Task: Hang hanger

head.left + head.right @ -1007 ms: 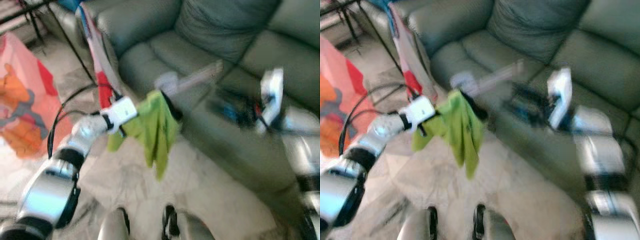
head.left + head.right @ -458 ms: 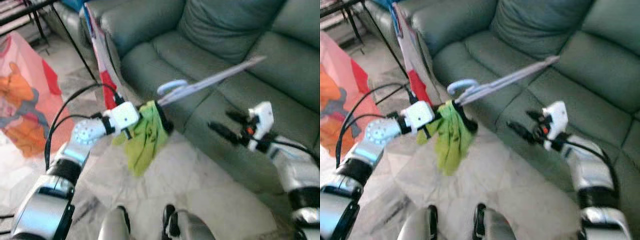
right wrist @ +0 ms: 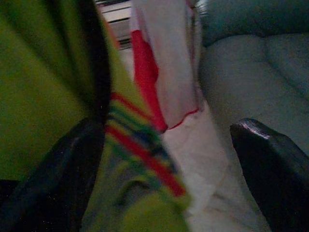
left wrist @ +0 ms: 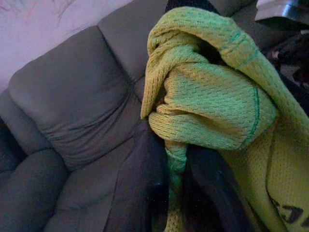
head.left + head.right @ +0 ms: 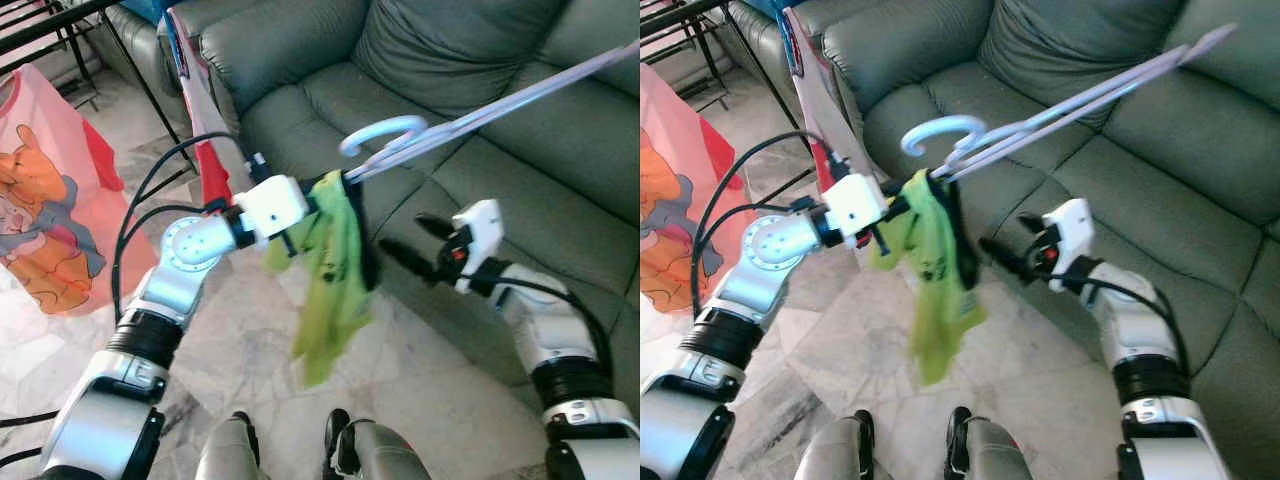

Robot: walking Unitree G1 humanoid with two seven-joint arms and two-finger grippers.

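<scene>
Left gripper: raised in front of sofa, fingers clamped on green shirt bunched at neck of hanger; cloth hangs below it, hanger hook just above, long bar running up and away to the right. Right gripper: fingers apart, just right of shirt, pointing at it, not touching. Pink cloth well left of left gripper.

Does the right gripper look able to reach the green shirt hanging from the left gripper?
Probably yes. The right gripper is open, pointing at the green shirt the left gripper holds by the hanger, with nothing between them.
</scene>
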